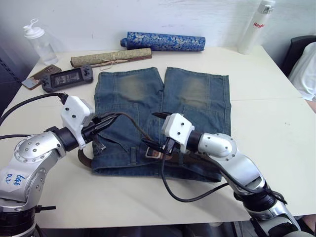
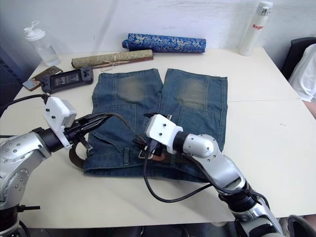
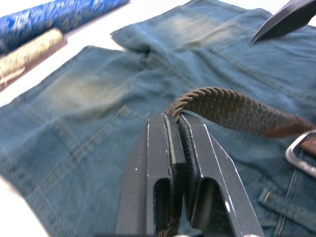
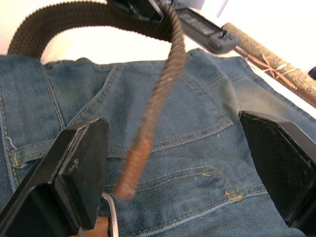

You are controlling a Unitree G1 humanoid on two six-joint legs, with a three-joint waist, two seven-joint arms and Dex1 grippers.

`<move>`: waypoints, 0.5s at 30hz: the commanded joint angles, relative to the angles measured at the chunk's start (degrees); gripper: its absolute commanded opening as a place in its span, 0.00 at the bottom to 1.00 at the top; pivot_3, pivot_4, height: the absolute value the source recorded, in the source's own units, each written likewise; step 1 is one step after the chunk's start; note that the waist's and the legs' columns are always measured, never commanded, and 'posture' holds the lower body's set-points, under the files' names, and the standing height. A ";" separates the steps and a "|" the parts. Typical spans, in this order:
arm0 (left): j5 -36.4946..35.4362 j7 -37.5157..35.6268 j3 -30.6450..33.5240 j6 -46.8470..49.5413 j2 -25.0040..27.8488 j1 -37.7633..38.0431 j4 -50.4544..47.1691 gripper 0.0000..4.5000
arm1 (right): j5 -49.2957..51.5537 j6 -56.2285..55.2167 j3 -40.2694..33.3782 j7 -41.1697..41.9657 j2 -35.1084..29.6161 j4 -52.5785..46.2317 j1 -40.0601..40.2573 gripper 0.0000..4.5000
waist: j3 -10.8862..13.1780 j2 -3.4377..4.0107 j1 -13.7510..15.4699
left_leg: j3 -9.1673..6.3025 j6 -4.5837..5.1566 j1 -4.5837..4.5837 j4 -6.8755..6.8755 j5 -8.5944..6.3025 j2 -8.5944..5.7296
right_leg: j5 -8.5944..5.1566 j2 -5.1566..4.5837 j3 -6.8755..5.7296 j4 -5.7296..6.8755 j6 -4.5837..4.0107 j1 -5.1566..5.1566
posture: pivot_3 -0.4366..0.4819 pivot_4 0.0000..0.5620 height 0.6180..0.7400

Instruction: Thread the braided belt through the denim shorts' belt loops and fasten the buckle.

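Braided dark-brown woven belt [image 3: 232, 108] seemingly threaded through faded blue denim shorts [image 1: 197, 98]; silver buckle [image 3: 300, 154] unfastened. Left claw [image 3: 180, 123] clamped on belt; right claw [image 4: 182, 163] apart.

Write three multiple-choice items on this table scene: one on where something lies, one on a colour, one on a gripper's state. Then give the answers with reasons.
1. Where does the blue patterned roll lie?
A. Beyond the shorts' leg ends, by the wall
B. On the shorts' waistband
C. Under the right arm

2. What colour is the belt's tip?
A. White
B. Reddish-brown
C. Green

3. What is the left gripper doing?
A. Open above the bottle
B. Shut on the braided belt
C. Holding the blue roll

Answers:
1 A: it sits past the denim shorts at the table's far edge.
2 B: the right wrist view shows a reddish-brown end.
3 B: the left wrist view shows the woven strap pinched between the fingers.
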 commanded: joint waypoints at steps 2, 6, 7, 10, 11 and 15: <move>1.74 1.25 -0.45 -1.61 -0.63 -2.22 -1.58 0.01 | 0.18 1.09 -0.07 0.40 1.94 -0.33 -0.45 1.00 | 0.00 0.00 0.03 | -0.01 -0.01 0.00 0.00 0.01 0.00 | 0.00 0.01 -0.01 0.06 -0.01 -0.03 | 0.48 0.27 0.16; 1.89 0.72 -0.53 -3.40 -1.71 -2.90 -1.96 0.01 | -1.53 2.99 -0.12 -0.71 2.78 2.18 -1.18 1.00 | 0.00 0.00 0.06 | -0.03 -0.04 0.02 0.02 0.02 -0.03 | -0.01 -0.01 -0.02 0.16 -0.02 -0.02 | 0.48 0.27 0.16; 1.72 0.61 -0.27 -3.62 -1.96 -2.75 -1.99 0.01 | -2.09 3.52 0.00 -1.01 2.78 2.57 -1.08 1.00 | 0.00 0.00 0.06 | -0.03 -0.03 0.03 0.02 0.02 -0.04 | -0.01 -0.01 -0.01 0.18 -0.02 -0.03 | 0.48 0.27 0.16; 2.42 0.18 -0.19 -4.35 -2.00 -2.11 -1.89 0.01 | -3.56 4.66 0.24 -1.83 2.96 3.24 -0.48 1.00 | 0.00 0.00 -0.01 | -0.04 -0.04 0.03 0.01 0.02 -0.05 | -0.03 -0.01 -0.02 0.23 -0.05 -0.05 | 0.48 0.27 0.16; 2.56 0.11 -0.21 -4.49 -2.03 -1.99 -1.78 0.00 | -3.77 5.12 0.04 -2.26 3.30 3.25 -0.29 0.94 | 0.00 0.00 -0.02 | -0.04 -0.04 0.03 0.01 0.02 -0.04 | -0.04 -0.01 -0.02 0.24 -0.06 -0.06 | 0.48 0.27 0.16; 3.00 0.07 -0.28 -4.78 -2.11 -1.79 -1.54 0.00 | -4.25 6.80 -0.50 -3.39 4.36 2.43 0.02 0.60 | 0.00 0.00 -0.03 | -0.04 -0.04 0.03 0.01 0.02 -0.04 | -0.04 -0.01 -0.01 0.26 -0.07 -0.07 | 0.48 0.27 0.16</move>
